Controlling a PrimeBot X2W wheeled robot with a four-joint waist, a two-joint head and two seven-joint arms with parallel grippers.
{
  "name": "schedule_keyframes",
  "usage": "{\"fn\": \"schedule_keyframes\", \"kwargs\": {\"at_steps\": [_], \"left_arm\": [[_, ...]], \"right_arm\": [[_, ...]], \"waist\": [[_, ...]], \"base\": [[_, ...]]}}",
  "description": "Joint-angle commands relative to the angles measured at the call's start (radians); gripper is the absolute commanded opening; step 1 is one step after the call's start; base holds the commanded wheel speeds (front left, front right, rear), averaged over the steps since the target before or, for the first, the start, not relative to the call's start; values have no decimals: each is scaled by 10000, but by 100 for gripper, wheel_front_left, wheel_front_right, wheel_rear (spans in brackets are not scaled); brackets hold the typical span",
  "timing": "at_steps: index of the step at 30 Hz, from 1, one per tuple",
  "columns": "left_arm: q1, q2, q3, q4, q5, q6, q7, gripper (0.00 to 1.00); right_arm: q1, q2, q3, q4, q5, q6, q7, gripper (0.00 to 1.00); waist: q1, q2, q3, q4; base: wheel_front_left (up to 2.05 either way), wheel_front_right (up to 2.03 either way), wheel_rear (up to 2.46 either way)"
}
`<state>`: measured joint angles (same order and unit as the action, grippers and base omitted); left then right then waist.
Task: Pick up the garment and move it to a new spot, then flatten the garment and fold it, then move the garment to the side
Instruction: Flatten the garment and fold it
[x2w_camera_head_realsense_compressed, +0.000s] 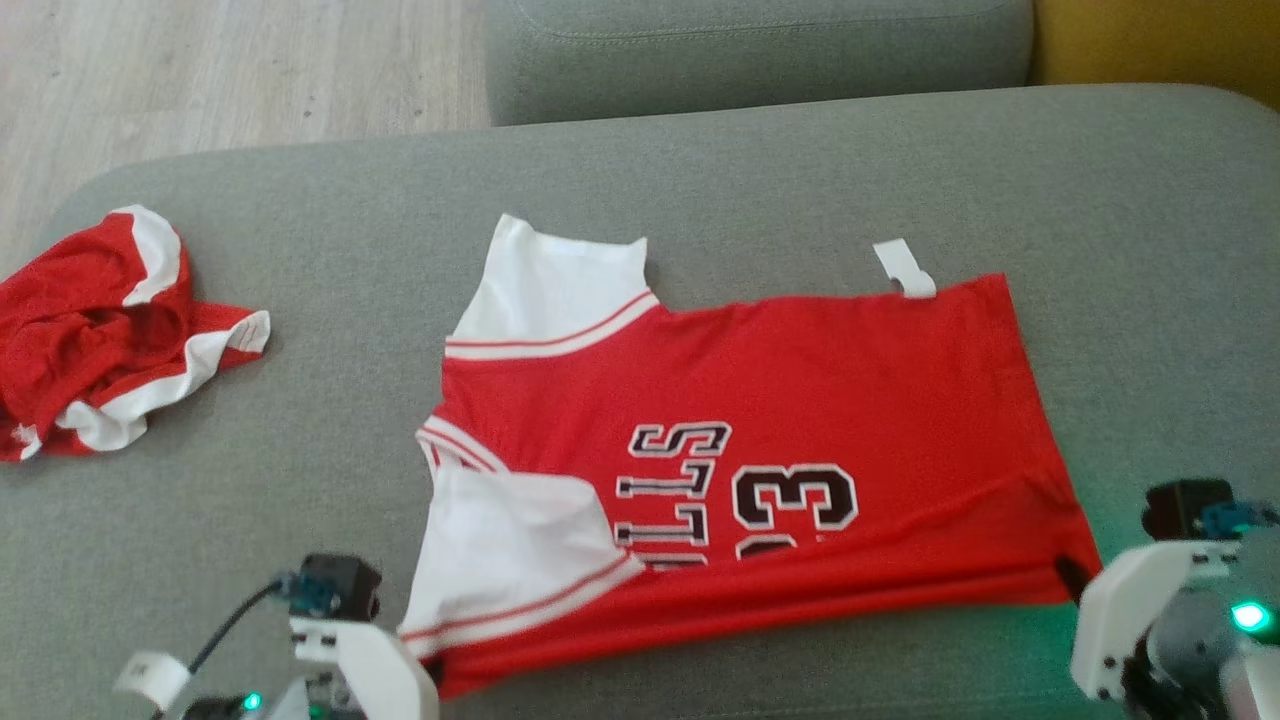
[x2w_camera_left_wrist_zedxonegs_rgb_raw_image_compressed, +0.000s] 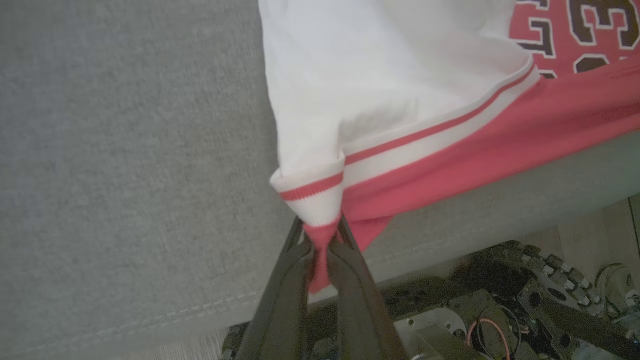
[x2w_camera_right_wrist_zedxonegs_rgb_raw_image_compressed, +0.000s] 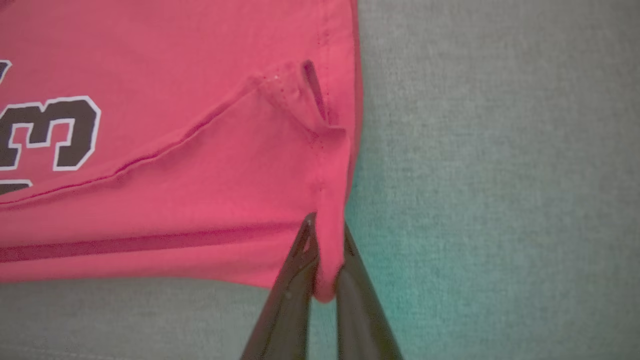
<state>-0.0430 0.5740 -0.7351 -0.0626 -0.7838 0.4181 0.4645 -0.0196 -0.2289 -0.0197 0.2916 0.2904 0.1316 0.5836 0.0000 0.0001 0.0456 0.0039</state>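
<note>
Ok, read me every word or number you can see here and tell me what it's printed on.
"LLS": sideways black letters on the red jersey; the rest of the word is cut off at the fold.
"3": large number beside those letters; a second digit is cut off by the fold, unreadable.
White tag on the jersey's far edge: no readable text.
Crumpled red garment at left: no text visible.

Grey cushion (x2w_camera_head_realsense_compressed: 800, 170) under a spread red jersey (x2w_camera_head_realsense_compressed: 850, 400), crumpled red garment (x2w_camera_head_realsense_compressed: 80, 330) well left.
</note>
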Motion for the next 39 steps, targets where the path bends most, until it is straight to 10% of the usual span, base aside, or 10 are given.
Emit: {"fn": "schedule_keyframes", "kwargs": {"at_steps": [1,5,6,7,8,22,39], "left_arm": [[-139,564,385,-474,-57,237,166,0],[273,666,343,-857,-234,467,389,0],[314,672,350,-883,-247,499,388,1],[326,656,375,-877,-258,524,355,64],[338,616,402,-841,-302,528,328,100],[-2109,1068,996,-778,360,-239,185,100],[-9462,-1390,294,5656,205,-3970,1859,100]], "right_arm": [[170,-211,-188,-709,-7,-9,249,0],[791,56,-526,-1372,-100,-9,721,0],[877,140,-641,-1499,-135,-9,757,33],[927,222,-737,-1612,-183,-9,751,77],[969,288,-780,-1685,-231,-9,784,100],[-246,353,-1065,-3243,180,-9,-81,100],[-6181,-491,944,2249,835,-9,-1215,100]], "waist": [[0,-1,8,-25],[0,-1,-2,-56],[0,-1,3,-61],[0,-1,5,-65],[0,-1,4,-68],[0,-1,418,-172],[0,-1,3167,-544]], "base": [[0,0,0],[0,0,0],[0,0,0],[0,0,0],[0,0,0],[0,0,0],[0,0,0]]}}
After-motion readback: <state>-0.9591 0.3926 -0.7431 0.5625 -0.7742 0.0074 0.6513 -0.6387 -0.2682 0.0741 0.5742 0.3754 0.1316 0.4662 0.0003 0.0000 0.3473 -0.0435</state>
